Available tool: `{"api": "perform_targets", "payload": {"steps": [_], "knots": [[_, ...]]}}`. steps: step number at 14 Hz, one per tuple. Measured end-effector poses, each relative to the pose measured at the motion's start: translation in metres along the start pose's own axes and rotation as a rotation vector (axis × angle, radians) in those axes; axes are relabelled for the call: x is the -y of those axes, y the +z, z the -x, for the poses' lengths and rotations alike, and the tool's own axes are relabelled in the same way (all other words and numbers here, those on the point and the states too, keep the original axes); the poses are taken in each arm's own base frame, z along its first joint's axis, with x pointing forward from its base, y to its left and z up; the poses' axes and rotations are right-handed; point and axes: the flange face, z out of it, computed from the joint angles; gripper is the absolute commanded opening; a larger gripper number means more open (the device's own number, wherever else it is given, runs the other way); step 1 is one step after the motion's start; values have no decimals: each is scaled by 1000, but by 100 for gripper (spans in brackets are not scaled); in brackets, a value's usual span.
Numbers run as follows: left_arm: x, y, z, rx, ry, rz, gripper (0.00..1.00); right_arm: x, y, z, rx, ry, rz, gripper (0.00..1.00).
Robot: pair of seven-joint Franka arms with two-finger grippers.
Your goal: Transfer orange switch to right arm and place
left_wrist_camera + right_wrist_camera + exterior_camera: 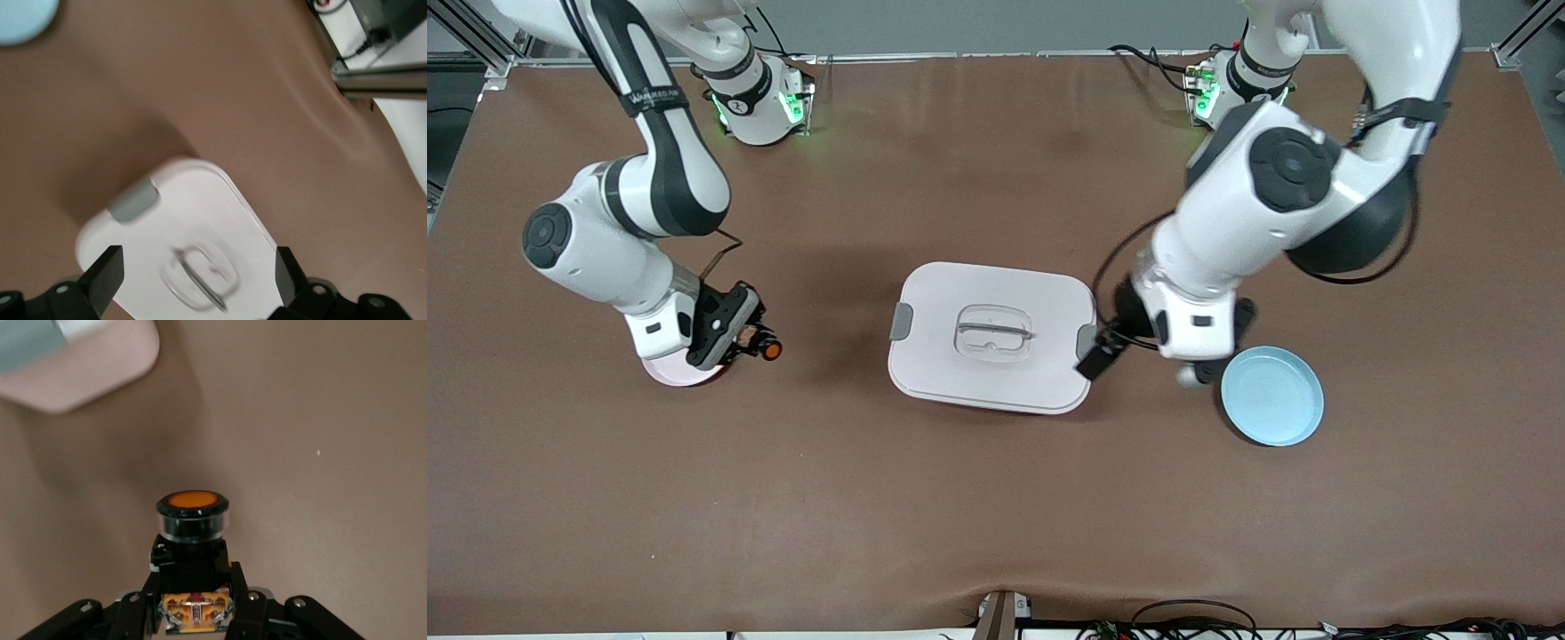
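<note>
I have the orange switch (192, 540) clamped in the right gripper (740, 342), which hangs over the edge of a pink plate (680, 375) at the right arm's end of the table. The fingers pinch the switch's body and its long axis runs straight out from them, orange cap leading, so the cap points toward the lidded white container (991, 335). I judge the placing hinges on swinging it back over the plate, most of which the gripper hides from me. The left gripper (193, 277), jaws spread wide and empty, is moving fast between the container and a light blue plate (1272, 396).
</note>
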Motion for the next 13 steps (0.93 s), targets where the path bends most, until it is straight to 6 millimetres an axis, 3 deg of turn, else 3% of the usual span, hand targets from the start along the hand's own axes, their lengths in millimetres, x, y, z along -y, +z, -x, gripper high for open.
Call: {"api": "perform_targets", "payload": {"steps": [4, 7, 13], "knots": [[41, -24, -69, -75, 183, -133, 100, -21, 9, 42, 100, -196, 7, 0], [73, -43, -107, -89, 306, -238, 100, -30, 19, 72, 163, -275, -8, 0], [122, -93, -144, -98, 491, -383, 100, -42, 46, 129, 289, -349, 39, 0]]}}
